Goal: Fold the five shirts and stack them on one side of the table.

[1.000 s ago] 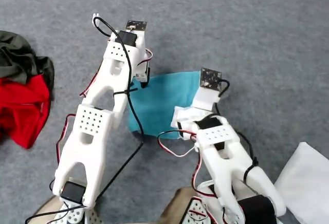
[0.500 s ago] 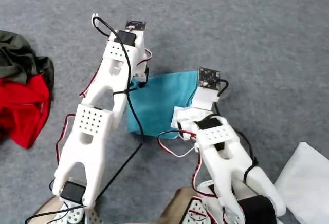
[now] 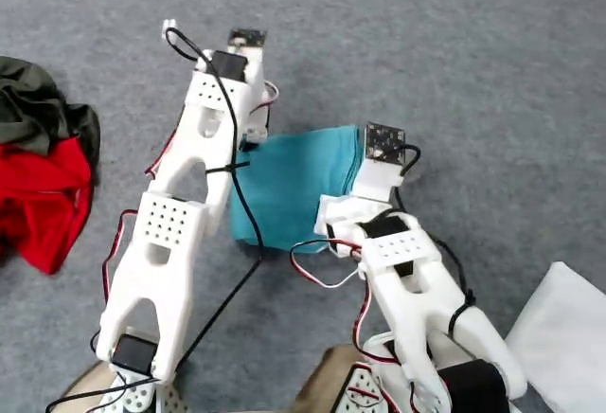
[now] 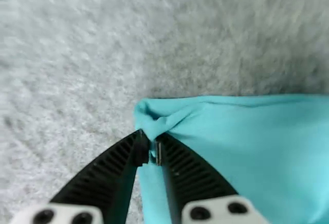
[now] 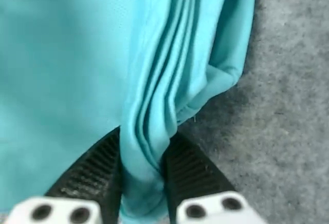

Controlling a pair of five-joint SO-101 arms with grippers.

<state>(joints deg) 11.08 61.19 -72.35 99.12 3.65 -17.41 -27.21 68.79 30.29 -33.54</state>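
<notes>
Cloth is clamped in both pincers. The left pincer (image 4: 149,151) is closed on a small bunched corner of the teal shirt (image 3: 294,190), with only a little fabric caught between its ribbed tips. The right pincer (image 5: 141,149) is closed over a thick stack of folded layers along the shirt's right edge. The shirt itself is laid flat in the middle of the grey tabletop (image 3: 492,81), between the two arms, folded into a rough rectangle whose far left corner is taken by the left arm. Well apart at the left edge, a red shirt (image 3: 43,205) and a dark green shirt (image 3: 38,110) are heaped together unfolded, and a white cloth (image 3: 563,337), likely a folded shirt, is seen at the near right edge. The task is judged to be far from done, with the teal shirt either mid-fold or ready to be carried aside. Slippage is the main risk: the left grip is so slight that the corner could be pulled free if the arms are driven apart or raised unevenly. The layers in the right grip could also fan out and undo the fold. The lower layers could be dragged open by the coarse tabletop if the shirt is slid and not lifted.
</notes>
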